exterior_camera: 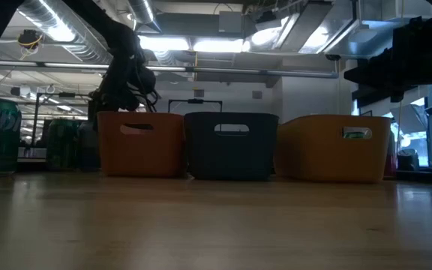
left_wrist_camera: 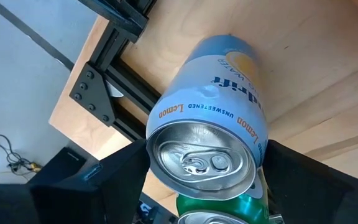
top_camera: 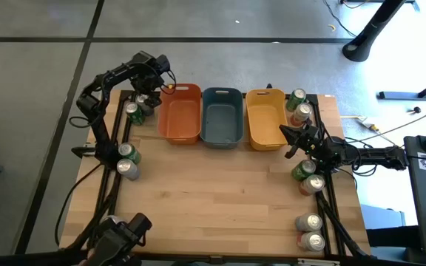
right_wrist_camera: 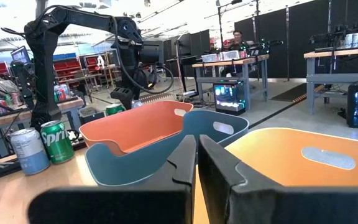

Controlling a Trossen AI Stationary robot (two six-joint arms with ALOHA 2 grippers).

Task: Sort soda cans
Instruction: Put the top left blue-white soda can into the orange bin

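My left gripper (top_camera: 149, 97) reaches down at the table's far left corner, just left of the orange bin (top_camera: 180, 112), and is shut on a pale silver-blue soda can (left_wrist_camera: 216, 106) printed "Lemon". A green can (left_wrist_camera: 229, 208) stands right beside it. Two more cans (top_camera: 128, 160) stand on the left edge. My right gripper (right_wrist_camera: 197, 162) waits shut and level beside the yellow bin (top_camera: 266, 118), with nothing in it. Several cans, green (top_camera: 296, 100), orange-red (top_camera: 300, 114) and silver (top_camera: 309, 222), stand along the right edge. My left gripper has the pale can's upper side wall (left_wrist_camera: 160, 134), just under the silver top, between its two fingers (left_wrist_camera: 126, 180), one on each side. The fingers come steeply from above. The top faces the wrist camera. Whether the can's bottom stands on the table, I cannot tell.
Three bins stand in a row at the far edge: orange, grey-blue (top_camera: 222, 117) and yellow. Black frame rails (left_wrist_camera: 114, 102) run along the table's left and right sides under the cans. The bare wooden middle (top_camera: 220, 199) lies in front of the bins.
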